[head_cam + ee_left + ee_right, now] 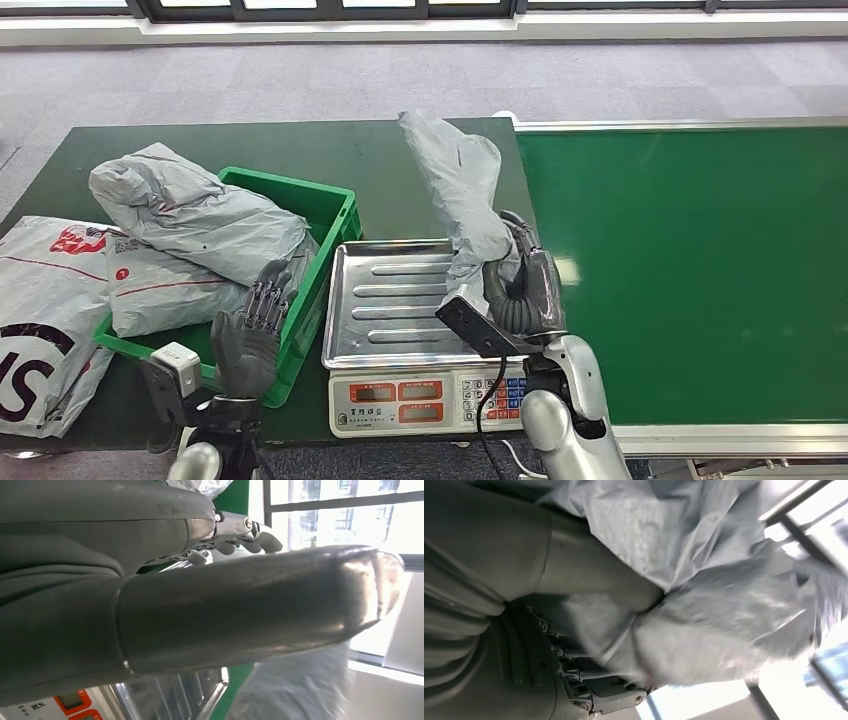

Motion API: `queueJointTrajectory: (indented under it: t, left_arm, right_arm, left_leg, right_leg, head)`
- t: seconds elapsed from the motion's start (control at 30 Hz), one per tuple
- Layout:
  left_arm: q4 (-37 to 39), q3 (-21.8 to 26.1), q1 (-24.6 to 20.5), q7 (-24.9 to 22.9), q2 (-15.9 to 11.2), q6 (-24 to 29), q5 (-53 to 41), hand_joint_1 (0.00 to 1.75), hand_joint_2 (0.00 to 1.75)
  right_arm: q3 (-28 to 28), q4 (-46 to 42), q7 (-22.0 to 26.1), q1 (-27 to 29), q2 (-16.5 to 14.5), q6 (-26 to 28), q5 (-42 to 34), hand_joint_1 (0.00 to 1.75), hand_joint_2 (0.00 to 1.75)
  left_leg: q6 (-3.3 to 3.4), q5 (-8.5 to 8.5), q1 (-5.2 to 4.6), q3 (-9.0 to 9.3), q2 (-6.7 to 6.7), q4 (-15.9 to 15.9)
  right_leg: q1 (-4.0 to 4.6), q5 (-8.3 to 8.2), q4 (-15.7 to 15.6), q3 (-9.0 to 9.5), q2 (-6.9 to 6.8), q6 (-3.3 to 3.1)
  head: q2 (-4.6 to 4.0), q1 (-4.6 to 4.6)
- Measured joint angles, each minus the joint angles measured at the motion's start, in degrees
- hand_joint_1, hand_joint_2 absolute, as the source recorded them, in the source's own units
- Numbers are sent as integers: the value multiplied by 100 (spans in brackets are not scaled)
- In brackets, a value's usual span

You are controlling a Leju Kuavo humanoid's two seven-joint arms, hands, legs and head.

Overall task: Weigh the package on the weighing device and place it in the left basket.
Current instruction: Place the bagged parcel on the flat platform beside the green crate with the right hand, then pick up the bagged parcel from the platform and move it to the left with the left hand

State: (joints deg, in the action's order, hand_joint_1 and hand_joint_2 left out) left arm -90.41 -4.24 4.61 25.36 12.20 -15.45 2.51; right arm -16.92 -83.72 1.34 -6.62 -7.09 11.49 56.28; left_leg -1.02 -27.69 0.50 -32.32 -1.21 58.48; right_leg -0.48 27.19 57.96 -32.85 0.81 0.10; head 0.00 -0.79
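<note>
Head view, read from the left: a large white mailer with red and black print [40,310] lies at the worktop's [330,150] left edge, partly under the green basket [330,215]. That basket holds a crumpled grey bag [190,215] piled over a white parcel with a red stripe [165,290], both spilling past its left rim. The left hand [248,335] stands at the basket's near right corner, fingers pointing up and slightly apart, with nothing in them; in the left wrist view its thumb crosses the frame and the darker fingers [245,535] reach out free, with the edge of the scale's tray beneath. Next to the basket sits the weighing device [420,400], its ribbed steel tray [385,300] bare on the left and its front panel showing three red displays and a keypad. Over the tray's right part the right hand [515,290] is clamped on the grey package [460,190], which rises upright and crumpled from the grip, leaning toward the far side; whether its lower end touches the tray cannot be told. The right wrist view shows the thumb and fingers closed around the package's [704,630] bunched plastic. Farther right runs the green conveyor belt [690,270], edged by a metal frame.
</note>
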Motion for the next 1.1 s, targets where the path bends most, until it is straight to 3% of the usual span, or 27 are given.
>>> queueJointTrajectory:
  t: [0.07, 0.27, 0.5, 0.63, 0.9, 1.0, 1.1]
  left_arm:
    - [-22, -1, 14, -34, 1, -7, -27, 0, 0]
    - [-67, -1, 21, -50, 2, -19, -46, 0, 0]
    - [-87, -34, 22, -108, 4, -61, -81, 0, 0]
    - [-87, -55, 21, -125, 5, -78, -114, 0, 0]
    - [-91, -57, 23, -136, 7, -61, -138, 0, 0]
    - [-148, -57, 32, -32, 12, 175, -310, 0, 0]
    - [-267, -139, -1, 16, 11, 888, -1372, 0, 0]
  right_arm:
    - [0, -116, -333, 99, 44, 48, 415, 0, 175]
    - [-4, -305, -557, 243, 116, 118, 709, 0, 175]
    - [-7, -615, -1136, 474, 209, 367, 1703, 0, 175]
    - [-7, -805, -1247, 662, 237, 381, 1936, 0, 0]
    - [-3, -879, -733, 739, 237, 562, 1766, 0, 0]
    - [10, -1060, -367, 787, 233, 1295, 1717, 0, 0]
    - [103, -1673, 536, 947, 143, 2447, 1661, 0, 0]
  left_leg:
    - [0, 0, 0, 0, 2, 0]
    - [0, 0, 0, 0, 5, 0]
    - [0, 0, 0, 0, 6, 0]
    - [0, -1, 0, -1, 6, 0]
    - [0, 0, 0, -1, 7, -1]
    - [0, 1, 0, 0, 5, 0]
    - [0, 0, 0, -2, 2, 2]
  right_leg:
    - [0, 0, 0, -1, 0, 0]
    - [1, 0, 0, -2, 2, 0]
    - [0, 0, 0, -3, 1, 0]
    - [0, 0, 0, -4, 1, 0]
    - [1, 0, 0, -4, 2, 0]
    - [0, -1, 0, -4, 1, 0]
    - [0, 0, 0, -7, 0, 0]
  head:
    - [0, 0]
    - [0, 1]
    - [0, -1]
    - [0, 0]
    - [0, 1]
    - [0, 0]
    - [0, -1]
